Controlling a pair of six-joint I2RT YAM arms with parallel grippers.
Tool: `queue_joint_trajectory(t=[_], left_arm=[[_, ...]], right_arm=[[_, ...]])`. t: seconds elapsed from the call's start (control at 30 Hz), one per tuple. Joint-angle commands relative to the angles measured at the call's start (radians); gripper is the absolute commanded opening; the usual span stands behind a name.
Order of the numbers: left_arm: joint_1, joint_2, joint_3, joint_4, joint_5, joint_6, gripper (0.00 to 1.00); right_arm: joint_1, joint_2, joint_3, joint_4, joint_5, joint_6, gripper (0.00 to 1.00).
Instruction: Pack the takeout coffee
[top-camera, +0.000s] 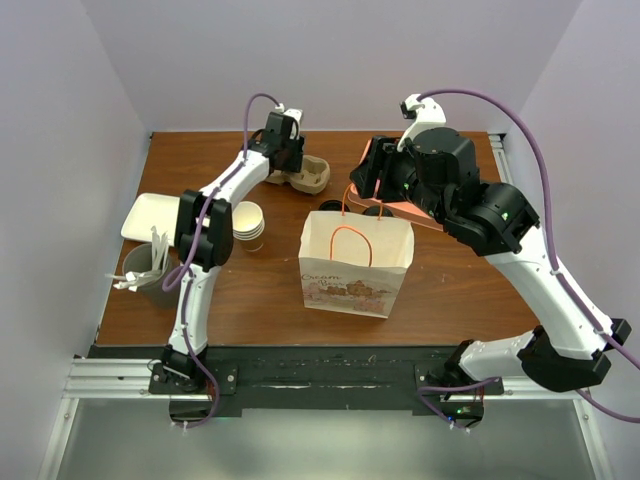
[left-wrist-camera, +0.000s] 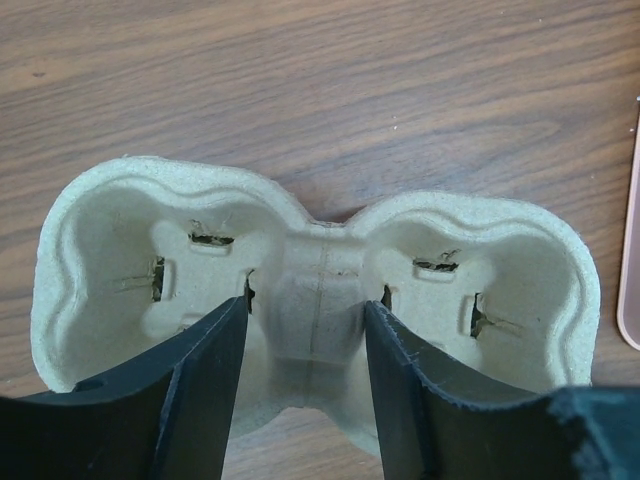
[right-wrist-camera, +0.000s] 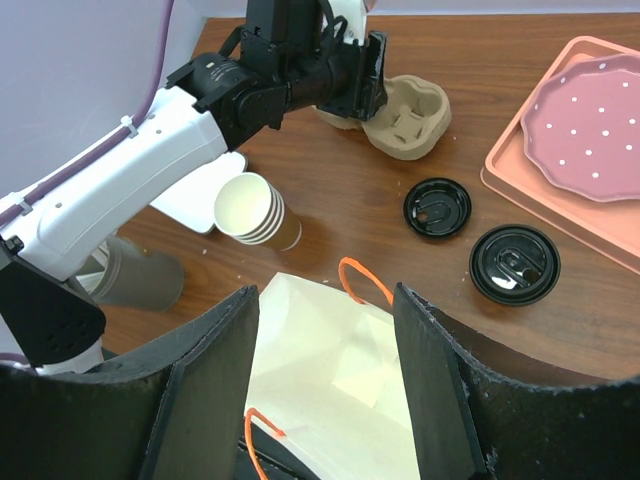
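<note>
Over the bag (right-wrist-camera: 322, 372), right fingers (right-wrist-camera: 200, 400) gape empty; left fingers (left-wrist-camera: 200, 400) straddle the carrier (left-wrist-camera: 315, 290), grip unclear.

Robot lab cell, dressed as a café counter. Bare pale walls (top-camera: 330, 60) close three sides of a wooden table (top-camera: 450, 290). Nearside of the bag (top-camera: 355, 265): a metal rail (top-camera: 320, 378) with two white arms (top-camera: 560, 290) bolted on, purple cables (top-camera: 545, 160) looping off them. Café props ring the bag: stacked cups (top-camera: 249, 222) to its left, a pulp carrier (top-camera: 312, 176) behind-left, a pink tray (right-wrist-camera: 520, 180) with a plate (right-wrist-camera: 590, 125) behind-right, a grey bin (top-camera: 150, 280) of utensils far left.
</note>
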Motion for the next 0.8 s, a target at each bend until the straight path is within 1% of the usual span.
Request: queue_joint_trajectory(t=[0.0,0.43,0.57,0.7,0.77], left_arm=[[0.001,0.003,0.002,0.025,0.007,0.024,0.54],[-0.002,0.017,0.011,0.019,0.025,0.010,0.54],[-0.002,0.011,0.013,0.017,0.025,0.007,0.50],[-0.005,-0.006,0.034,0.012,0.022,0.013,0.42],[-0.007,-0.012,0.054,0.011,0.016,0.018,0.41]], right_arm=[[0.000,-0.007,0.010,0.010,0.027,0.015,0.60],[0.000,-0.010,0.005,0.004,0.030,0.009,0.60],[0.000,-0.010,0.003,0.004,0.031,0.006,0.60],[0.000,-0.010,0.002,0.004,0.033,0.002,0.60],[0.000,-0.012,0.000,0.006,0.031,0.002,0.60]])
